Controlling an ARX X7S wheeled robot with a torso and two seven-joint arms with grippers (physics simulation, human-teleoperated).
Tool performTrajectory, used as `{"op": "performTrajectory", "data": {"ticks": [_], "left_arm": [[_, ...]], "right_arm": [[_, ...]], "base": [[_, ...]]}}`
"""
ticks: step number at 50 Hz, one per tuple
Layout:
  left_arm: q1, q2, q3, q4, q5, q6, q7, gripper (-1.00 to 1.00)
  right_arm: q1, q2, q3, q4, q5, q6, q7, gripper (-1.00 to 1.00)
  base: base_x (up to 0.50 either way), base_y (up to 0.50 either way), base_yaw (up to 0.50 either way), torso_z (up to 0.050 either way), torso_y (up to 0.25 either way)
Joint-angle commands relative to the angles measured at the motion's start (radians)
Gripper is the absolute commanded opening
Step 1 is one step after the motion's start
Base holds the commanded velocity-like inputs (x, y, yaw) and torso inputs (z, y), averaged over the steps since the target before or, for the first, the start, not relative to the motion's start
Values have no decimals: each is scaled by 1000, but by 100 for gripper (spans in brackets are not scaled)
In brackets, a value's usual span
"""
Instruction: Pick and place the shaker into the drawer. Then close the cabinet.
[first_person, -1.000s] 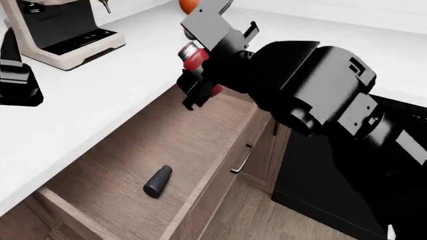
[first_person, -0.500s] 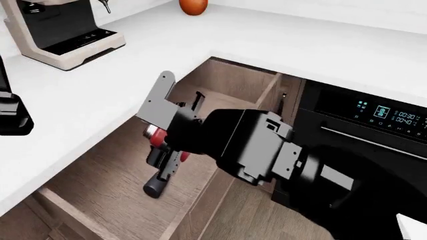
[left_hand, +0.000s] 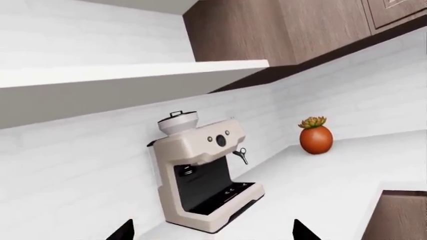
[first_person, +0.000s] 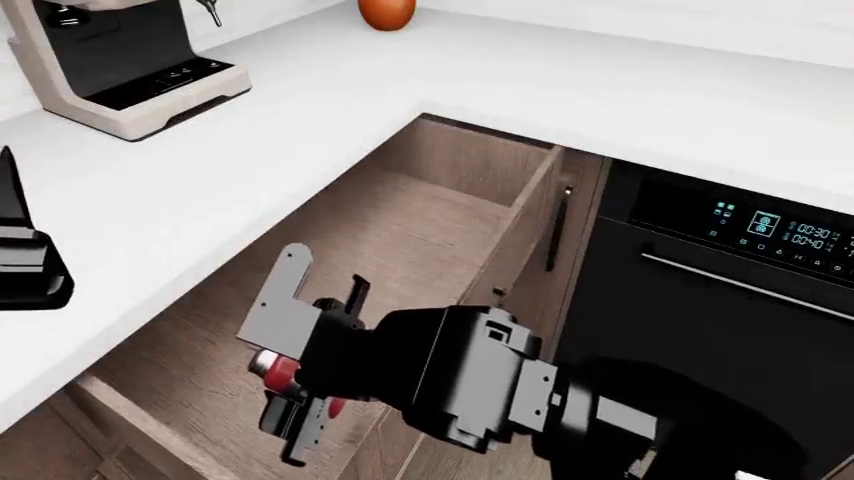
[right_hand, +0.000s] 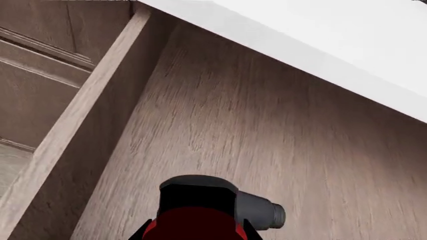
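Observation:
The shaker (first_person: 276, 372), red with a black cap, is held low inside the open drawer (first_person: 400, 240), near its front end. My right gripper (first_person: 304, 405) is shut on it. In the right wrist view the shaker (right_hand: 197, 210) fills the gap between the fingers, just above the wood-grain drawer floor (right_hand: 267, 135). My left gripper (first_person: 20, 250) hovers over the white countertop (first_person: 267, 130) at the far left. In its own view the left gripper (left_hand: 213, 236) is open, with nothing between its fingertips (left_hand: 125, 231).
A dark grey cylinder (right_hand: 263, 211) lies on the drawer floor right behind the shaker. A cream coffee machine (first_person: 127, 60) and an orange plant pot (first_person: 387, 12) stand at the counter's back. A black oven (first_person: 747, 270) is to the right of the drawer.
My right arm has carried the shaker down from the counter edge into the drawer and toward its front. It now hides the grey cylinder in the head view. The left arm moved too.

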Motion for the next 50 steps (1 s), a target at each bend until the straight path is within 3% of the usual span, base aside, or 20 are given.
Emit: {"op": "performTrajectory", "data": {"ticks": [1, 15, 16, 32, 39, 44, 50], "left_arm": [[60, -17, -3, 12, 2, 43, -9, 100], [76, -47, 51, 6, 5, 100, -37, 100], [76, -48, 54, 6, 7, 103, -37, 100], [103, -75, 92, 8, 25, 159, -51, 100], [84, -87, 134, 5, 0, 185, -81, 100], [-8, -61, 253, -11, -45, 203, -128, 100], [-131, 88, 452, -14, -27, 204, -158, 100]], "right_arm": [[-60, -1, -32, -1, -9, -20, 0, -100], [-66, 10, -18, 9, -3, -5, 44, -100], [-64, 9, -4, 12, 1, -4, 55, 100], [2, 37, 219, -87, 113, -9, 173, 100], [51, 87, 401, -206, 226, 3, 276, 100], [70, 176, 569, -367, 330, 21, 436, 100], [22, 317, 732, -540, 428, 62, 688, 100]], "base": [[0, 0, 0, 0, 0], [0, 0, 0, 0, 0], [0, 0, 0, 0, 0], [0, 0, 0, 0, 0], [0, 0, 0, 0, 0], [0, 0, 0, 0, 0], [0, 0, 0, 0, 0]]}}
